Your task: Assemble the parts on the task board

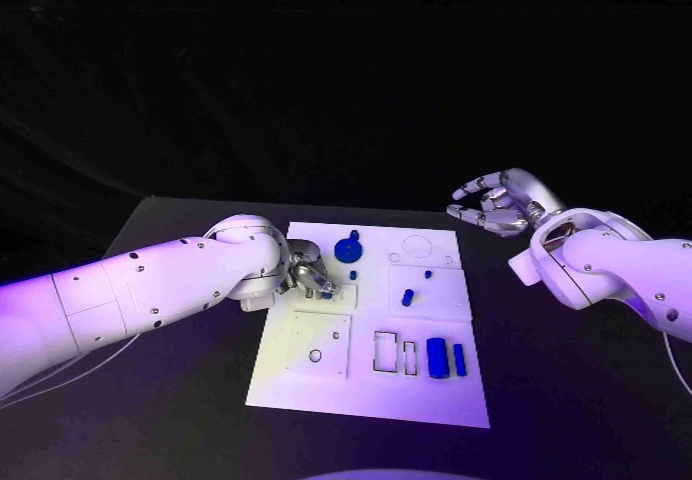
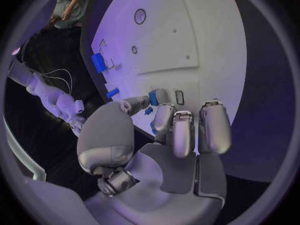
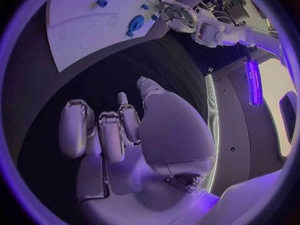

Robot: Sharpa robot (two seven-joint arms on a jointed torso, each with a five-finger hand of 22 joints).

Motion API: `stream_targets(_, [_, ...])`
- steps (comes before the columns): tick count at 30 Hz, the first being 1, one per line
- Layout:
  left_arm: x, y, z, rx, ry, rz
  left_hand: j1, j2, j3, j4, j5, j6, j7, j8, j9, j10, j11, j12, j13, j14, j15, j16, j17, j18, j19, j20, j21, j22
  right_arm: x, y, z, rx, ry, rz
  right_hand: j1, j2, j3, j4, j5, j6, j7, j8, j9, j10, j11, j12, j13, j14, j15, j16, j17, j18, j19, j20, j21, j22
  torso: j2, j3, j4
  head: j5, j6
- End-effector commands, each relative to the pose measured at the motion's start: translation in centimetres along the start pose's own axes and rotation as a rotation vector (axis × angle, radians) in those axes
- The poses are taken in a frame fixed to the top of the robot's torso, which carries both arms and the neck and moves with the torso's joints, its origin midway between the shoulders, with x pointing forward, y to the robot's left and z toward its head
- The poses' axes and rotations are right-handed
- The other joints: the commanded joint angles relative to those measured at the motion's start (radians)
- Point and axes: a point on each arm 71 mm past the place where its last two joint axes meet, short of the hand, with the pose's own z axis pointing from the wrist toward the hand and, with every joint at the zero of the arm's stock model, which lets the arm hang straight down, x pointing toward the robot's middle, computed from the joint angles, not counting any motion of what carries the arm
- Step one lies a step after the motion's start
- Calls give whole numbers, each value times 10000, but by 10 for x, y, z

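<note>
Left hand: left hand [image 1: 306, 276] lies over the task board's [image 1: 433, 390] left edge, fingers curled round a small blue part [image 2: 152, 98].
Right hand: right hand [image 1: 495, 204] hangs above the desk [image 1: 577, 400] off the board's far right corner, fingers loosely apart, holding nothing.
Board: mid-desk; round blue part [image 1: 348, 248] near its far edge, blue blocks [image 1: 437, 356] near its near right corner.

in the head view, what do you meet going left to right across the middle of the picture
left arm → left hand → round blue part → small blue peg → right hand → right arm
</note>
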Motion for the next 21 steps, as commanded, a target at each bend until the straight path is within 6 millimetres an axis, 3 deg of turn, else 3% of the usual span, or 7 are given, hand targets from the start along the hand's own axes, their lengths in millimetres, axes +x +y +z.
stream_targets(1, [3,-1,1,25,187,110,-130,5,-128,51,-64,49,48,-63,-2,72,7,-25,-12,1057,-87,43,2635,-106,5,-49,-10,18,0,1,0,-96,13,-25,-141,-1,0,48,-44,39,-2,53,-4,-32,-45,-42,333,694,-87,-67,1098,122,-59,-7,-56,942,1,-4,3,3,5])
stream_targets(12, [0,-1,-2,78,-66,1,-234,-119,-1361,557,-112,113,36,-117,21,84,1,-42,-1,1057,-98,43,2635,-102,9,-60,-37,3,0,0,0,-98,4,-27,-156,-6,-4,53,-52,38,-2,55,-4,-33,-45,-45,330,692,-87,-71,1090,123,-62,-8,-62,939,0,-6,-5,-12,61])
stream_targets(21, [-5,0,-8,183,-399,-240,-163,-161,-1742,662,-98,60,42,-150,33,-24,2,-166,-194,1057,-99,43,2635,-95,-3,-70,-66,-38,0,0,0,-77,-7,-35,-156,-6,-4,53,-52,38,-2,55,-4,-33,-45,-45,330,692,-87,-71,1090,123,-62,-8,-62,939,-3,-5,5,-16,101])
